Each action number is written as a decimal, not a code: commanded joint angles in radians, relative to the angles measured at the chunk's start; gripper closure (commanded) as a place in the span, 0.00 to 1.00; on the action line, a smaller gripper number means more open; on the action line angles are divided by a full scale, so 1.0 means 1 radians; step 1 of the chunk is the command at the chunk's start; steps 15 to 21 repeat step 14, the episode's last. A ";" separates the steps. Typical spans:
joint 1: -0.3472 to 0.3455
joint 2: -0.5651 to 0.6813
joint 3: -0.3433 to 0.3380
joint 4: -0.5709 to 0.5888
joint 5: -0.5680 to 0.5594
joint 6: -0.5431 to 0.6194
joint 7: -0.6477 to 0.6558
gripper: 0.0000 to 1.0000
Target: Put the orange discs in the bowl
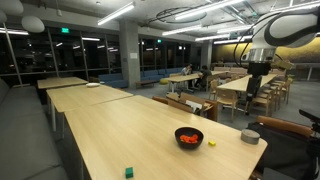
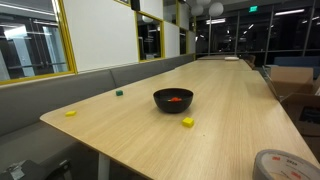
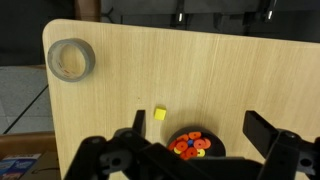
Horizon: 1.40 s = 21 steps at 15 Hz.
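Observation:
The black bowl [image 3: 207, 139] sits on the light wood table and holds several orange discs [image 3: 185, 147], with a blue and a yellow piece among them. The bowl shows in both exterior views [image 1: 189, 140] [image 2: 173, 103], with the orange discs [image 1: 189, 135] [image 2: 175, 98] inside. I see no orange disc loose on the table. My gripper [image 3: 200, 126] is open and empty, with its fingers spread either side of the bowl in the wrist view. In an exterior view the gripper [image 1: 258, 68] hangs high above the table's end, well clear of the bowl.
A small yellow block [image 3: 159, 114] [image 1: 211, 143] [image 2: 187, 121] lies close to the bowl. A grey tape roll [image 3: 71, 59] [image 1: 250, 136] [image 2: 280, 165] sits near a table corner. A green block [image 1: 129, 172] [image 2: 119, 92] and another yellow piece [image 2: 70, 113] lie farther off.

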State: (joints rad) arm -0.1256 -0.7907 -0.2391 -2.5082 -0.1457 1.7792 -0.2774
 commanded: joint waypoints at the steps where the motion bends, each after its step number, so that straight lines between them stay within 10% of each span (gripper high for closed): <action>1: -0.026 -0.054 -0.011 -0.042 0.013 0.011 0.035 0.00; 21: -0.034 -0.026 -0.011 -0.042 0.001 -0.001 0.046 0.00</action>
